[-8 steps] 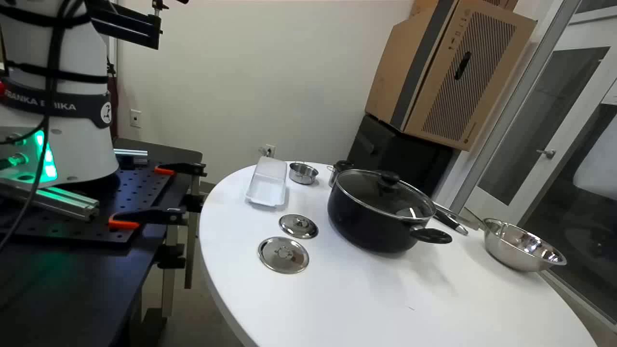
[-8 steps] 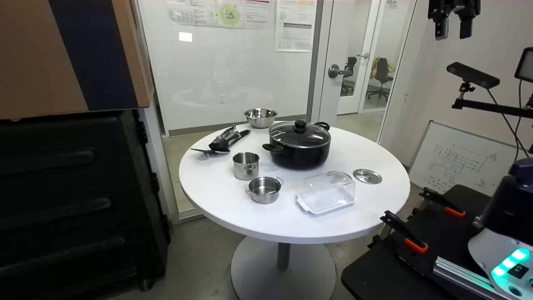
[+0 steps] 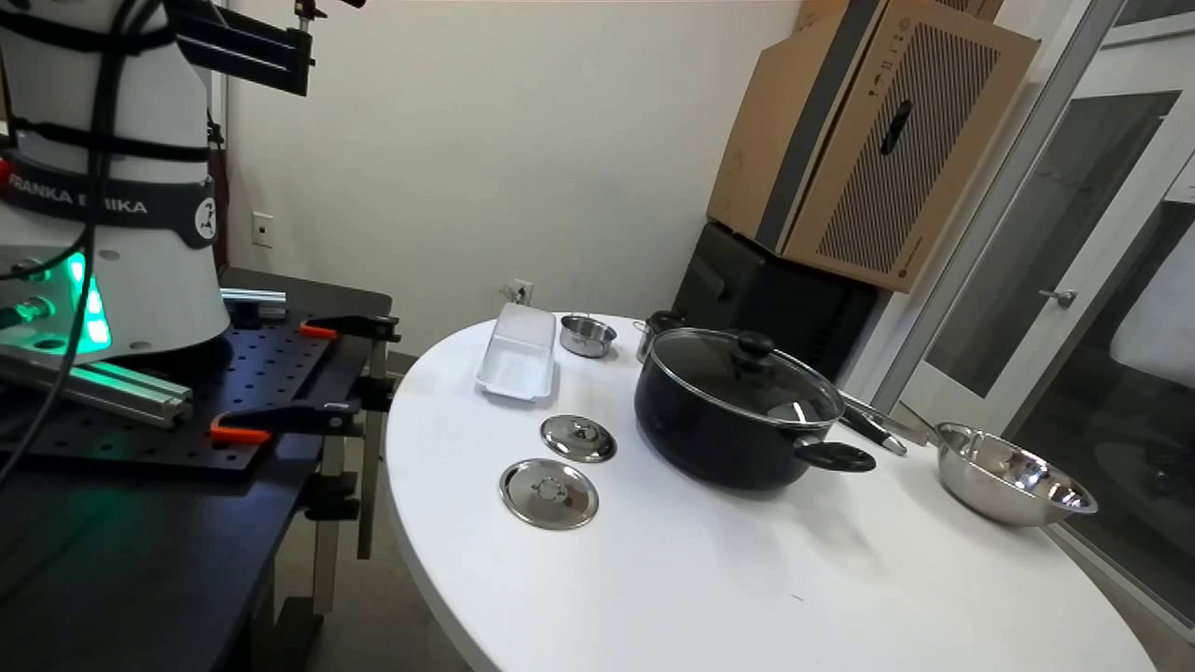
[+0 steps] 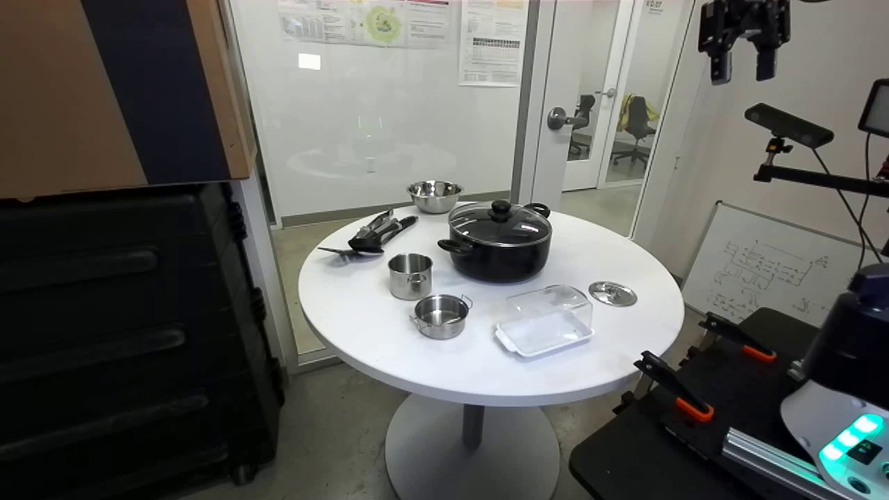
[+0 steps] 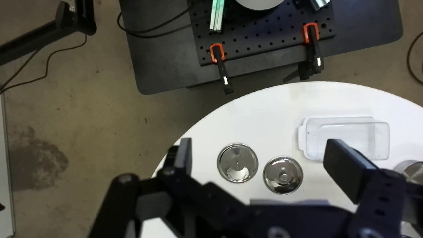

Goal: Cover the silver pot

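The silver pot [image 4: 441, 318], low and shiny with two wire side handles, stands uncovered on the white round table [image 4: 361, 326]; it also shows in an exterior view [image 3: 586, 336]. In the wrist view only part of it [image 5: 415, 172] shows at the right edge, behind a finger. Two round silver lids, a flatter one [image 5: 238, 163] and a domed one [image 5: 283, 175], lie side by side on the table. My gripper [image 5: 261, 155] is open and empty, high above the table; both lids appear between its fingers. It also hangs high in an exterior view [image 4: 743, 73].
A clear-covered white dish [image 4: 545, 330] sits between the lids and the silver pot. A taller silver pot [image 4: 410, 278], a big black lidded pot [image 4: 500, 250], black utensils [image 4: 375, 236] and a silver bowl [image 4: 435, 197] stand around. Clamps [image 5: 221, 66] hold the robot's base plate.
My gripper has moved down and slightly left in the exterior view that shows it, staying open. The objects on the table have not moved.
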`<state>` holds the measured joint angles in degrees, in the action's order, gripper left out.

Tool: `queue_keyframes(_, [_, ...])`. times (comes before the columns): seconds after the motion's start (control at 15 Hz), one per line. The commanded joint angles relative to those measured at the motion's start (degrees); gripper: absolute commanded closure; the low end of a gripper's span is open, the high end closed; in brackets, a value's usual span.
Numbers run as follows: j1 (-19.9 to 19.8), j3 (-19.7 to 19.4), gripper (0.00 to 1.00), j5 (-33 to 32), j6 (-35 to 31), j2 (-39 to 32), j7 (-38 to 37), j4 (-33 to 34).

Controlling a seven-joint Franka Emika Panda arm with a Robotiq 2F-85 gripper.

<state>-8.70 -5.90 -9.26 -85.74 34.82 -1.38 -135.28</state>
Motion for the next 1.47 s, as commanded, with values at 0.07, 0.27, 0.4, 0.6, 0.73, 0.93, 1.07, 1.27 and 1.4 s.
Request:
queue_keyframes(0.07, [-1.2, -1.2, 0.0, -0.3, -11.0, -5.2, -4.1, -3.1])
queue_keyframes(0.27, [-2.0, -0.8, 0.0, -1.4, -23.0, -8.1, -7.2, -6.8])
queue_keyframes(0.4, [-2.1, 0.2, 0.0, -3.2, -30.0, -10.2, -8.7, -9.4])
queue_keyframes(0.6, [-2.2, 2.2, 0.0, -6.8, -38.6, -13.3, -12.2, -13.0])
queue_keyframes(0.73, [-2.2, 3.3, 0.0, -8.2, -41.3, -15.4, -14.8, -13.8])
queue_keyframes(0.93, [-2.0, 4.1, 0.0, -8.2, -38.8, -17.7, -16.9, -12.4])
queue_keyframes(1.07, [-1.6, 3.5, 0.0, -7.3, -39.9, -16.8, -15.4, -13.5])
queue_keyframes(1.27, [-1.6, 3.5, 0.0, -7.3, -39.9, -17.3, -15.6, -13.3])
queue_keyframes(1.4, [-1.6, 3.5, 0.0, -7.3, -39.8, -17.3, -15.6, -13.2])
